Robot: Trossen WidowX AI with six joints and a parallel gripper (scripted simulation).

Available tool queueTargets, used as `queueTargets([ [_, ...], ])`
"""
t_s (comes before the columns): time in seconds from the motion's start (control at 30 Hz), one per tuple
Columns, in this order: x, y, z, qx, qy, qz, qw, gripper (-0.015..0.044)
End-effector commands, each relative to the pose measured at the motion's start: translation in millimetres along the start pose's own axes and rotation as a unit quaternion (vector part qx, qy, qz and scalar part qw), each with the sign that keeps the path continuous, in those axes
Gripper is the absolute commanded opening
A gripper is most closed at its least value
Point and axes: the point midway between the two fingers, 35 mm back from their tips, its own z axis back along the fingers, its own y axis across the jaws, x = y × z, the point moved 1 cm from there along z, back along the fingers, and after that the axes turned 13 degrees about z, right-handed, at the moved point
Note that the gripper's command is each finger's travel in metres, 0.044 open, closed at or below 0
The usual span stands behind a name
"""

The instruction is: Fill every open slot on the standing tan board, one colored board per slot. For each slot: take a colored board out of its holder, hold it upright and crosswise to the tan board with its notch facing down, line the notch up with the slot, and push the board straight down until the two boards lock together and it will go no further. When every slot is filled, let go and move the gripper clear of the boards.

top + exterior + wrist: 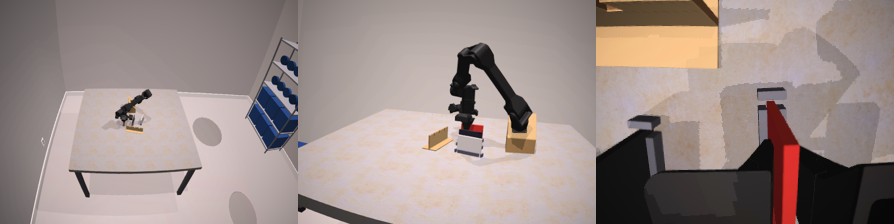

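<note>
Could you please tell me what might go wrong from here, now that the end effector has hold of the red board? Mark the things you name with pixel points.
The black end effector (467, 127) (774, 145) is shut on the upright red board (476, 127) (785, 145), which could bind against its grey holder (771, 93) if pulled at a slant.
The dark flat board (470, 133) (618, 170) stands close by, so a sideways swing might knock it.
The narrow notches in the standing tan board (438, 138) (134, 129) probably leave little room for misalignment.

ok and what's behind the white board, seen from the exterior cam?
Behind the white board: top strips of a black board and, farther back, a red board, gripped by the gripper. Their lower parts are covered, so notches can't be seen there.
</note>
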Motion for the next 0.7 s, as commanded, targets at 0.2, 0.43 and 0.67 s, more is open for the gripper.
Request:
queueTargets([
  [0.2, 0.9, -0.8, 18.4, -0.003, -0.001, 0.002, 1.0, 0.0],
  [0.43, 0.9, -0.9, 31.5, -0.003, -0.001, 0.002, 1.0, 0.0],
  [0.67, 0.9, -0.9, 44.9, -0.003, -0.001, 0.002, 1.0, 0.0],
])
